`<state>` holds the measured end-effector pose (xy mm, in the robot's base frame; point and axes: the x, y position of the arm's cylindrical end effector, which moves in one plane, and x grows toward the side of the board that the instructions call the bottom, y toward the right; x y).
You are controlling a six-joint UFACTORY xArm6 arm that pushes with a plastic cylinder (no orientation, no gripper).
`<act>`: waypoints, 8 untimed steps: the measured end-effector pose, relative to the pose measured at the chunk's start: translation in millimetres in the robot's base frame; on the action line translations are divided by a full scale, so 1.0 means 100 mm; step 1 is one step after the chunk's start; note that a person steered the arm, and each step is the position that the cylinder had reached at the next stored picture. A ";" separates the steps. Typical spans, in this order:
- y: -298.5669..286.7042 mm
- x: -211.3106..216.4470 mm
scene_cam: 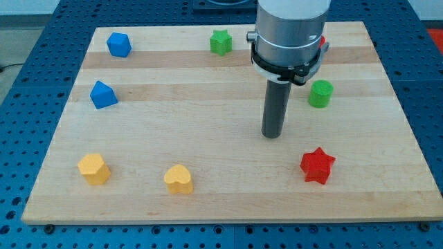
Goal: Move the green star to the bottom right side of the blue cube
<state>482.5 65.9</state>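
Observation:
The green star [221,42] lies near the view's top edge, a little left of the arm. The blue cube [119,44] lies at the top left of the wooden board [173,117]. A second blue block [103,95], wedge-like, lies below it at the left. My tip [271,135] rests on the board at centre right, well below and to the right of the green star and far right of the blue cube. It touches no block.
A green cylinder [320,93] lies right of the rod. A red star [318,165] lies at the lower right. A yellow block [94,169] and a yellow heart [179,179] lie at the bottom left. A red piece [322,41] peeks from behind the arm.

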 end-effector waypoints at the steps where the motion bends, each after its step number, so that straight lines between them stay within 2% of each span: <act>1: -0.01 0.00; 3: 0.33 -0.24; 4: -0.05 -0.85; 6: -0.01 -2.27; 7: -0.52 -2.41; 8: -1.14 -2.31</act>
<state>251.2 -48.3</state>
